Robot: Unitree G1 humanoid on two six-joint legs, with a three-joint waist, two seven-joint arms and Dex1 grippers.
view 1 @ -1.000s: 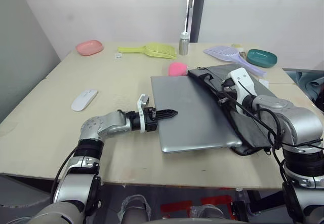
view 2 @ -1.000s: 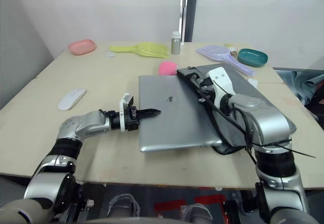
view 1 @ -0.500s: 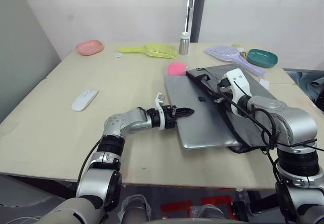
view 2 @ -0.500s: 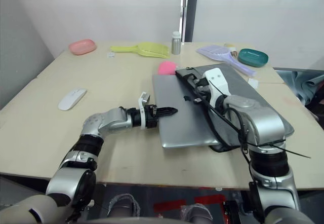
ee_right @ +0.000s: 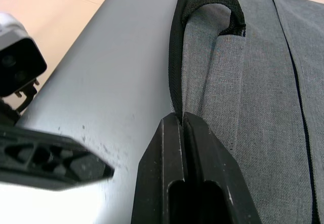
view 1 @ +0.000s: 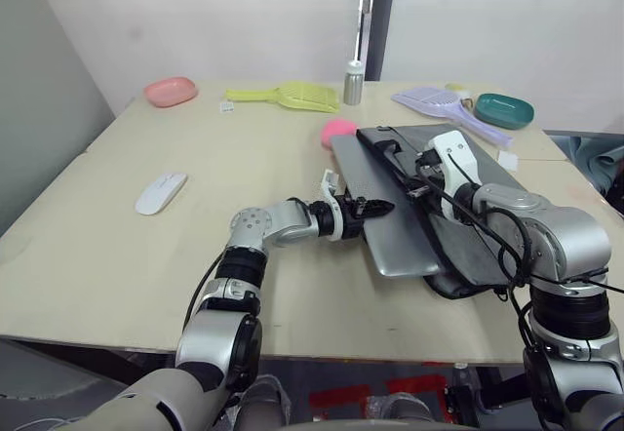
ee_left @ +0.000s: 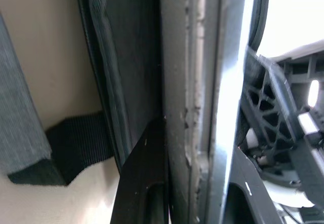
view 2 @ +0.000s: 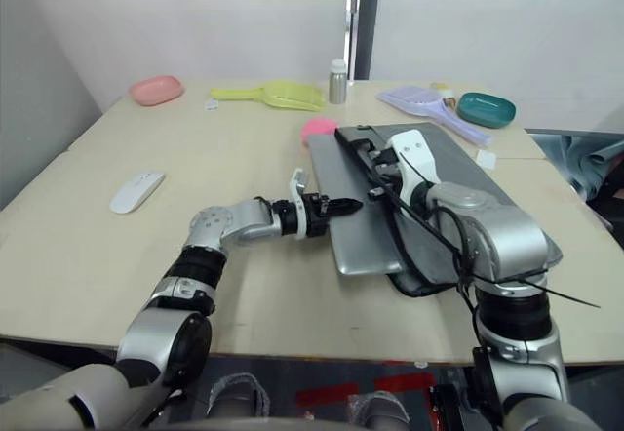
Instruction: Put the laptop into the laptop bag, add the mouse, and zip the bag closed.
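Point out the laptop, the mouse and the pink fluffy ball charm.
laptop (view 1: 395, 241), left eye view, on the bare silver lid outside the bag.
mouse (view 1: 161, 193), left eye view, on the middle of its white top.
pink fluffy ball charm (view 1: 337, 132), left eye view, on its middle.

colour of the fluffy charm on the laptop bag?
Pink; the charm shows best in the left eye view.

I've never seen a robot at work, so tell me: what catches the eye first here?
A silver laptop lies partway inside a grey laptop bag at the table's right, the left gripper clamped on its edge. The right gripper pinches the bag's black edging. A white mouse lies alone at the far left.
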